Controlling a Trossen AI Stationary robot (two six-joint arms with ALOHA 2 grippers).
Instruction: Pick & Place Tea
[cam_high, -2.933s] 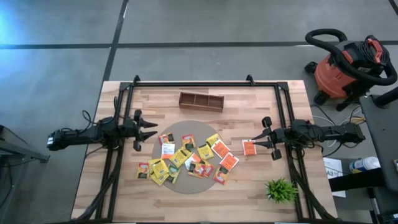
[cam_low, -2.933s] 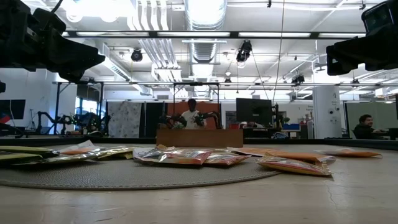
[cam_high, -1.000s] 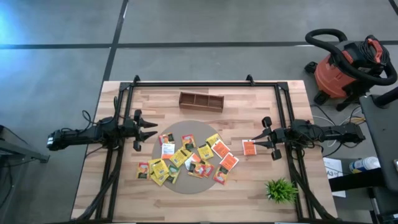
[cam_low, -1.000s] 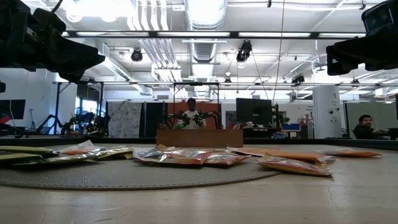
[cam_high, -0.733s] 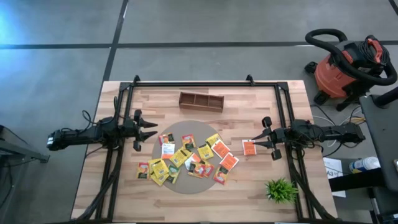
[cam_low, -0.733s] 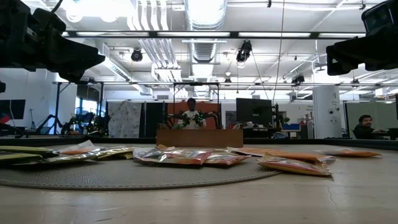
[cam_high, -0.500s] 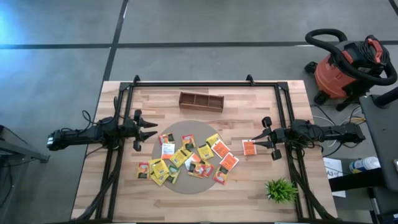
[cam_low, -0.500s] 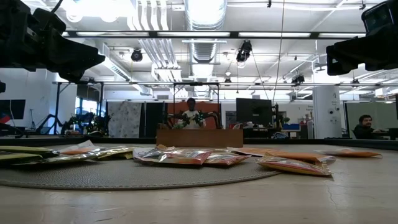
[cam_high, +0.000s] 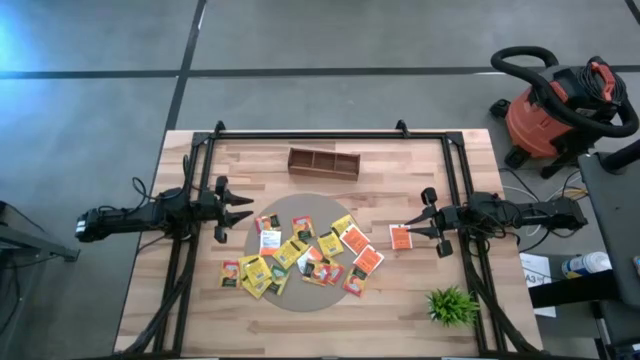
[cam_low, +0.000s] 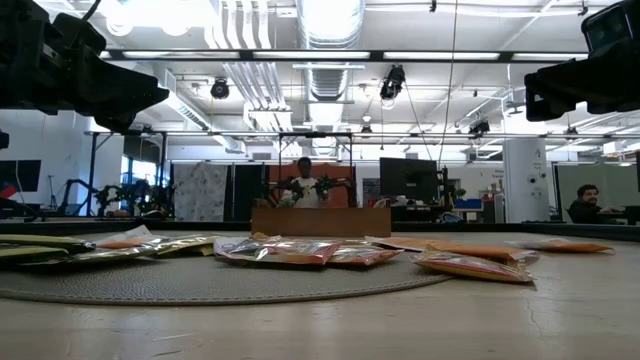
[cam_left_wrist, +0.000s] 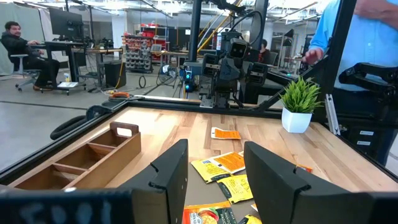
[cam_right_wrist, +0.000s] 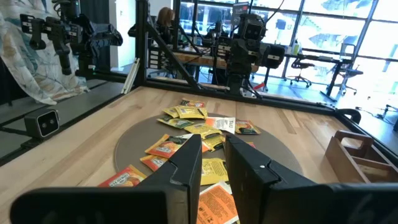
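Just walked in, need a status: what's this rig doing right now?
Tea sorting setup. A pile of tea-bag packets lies on a round grey mat, with a wooden divided tray beyond it that looks empty. The left gripper hovers open at the mat's left edge, holding nothing. The right gripper sits at the mat's right side, its jaws narrow, by one orange packet that lies off the mat; a grip is not clear.
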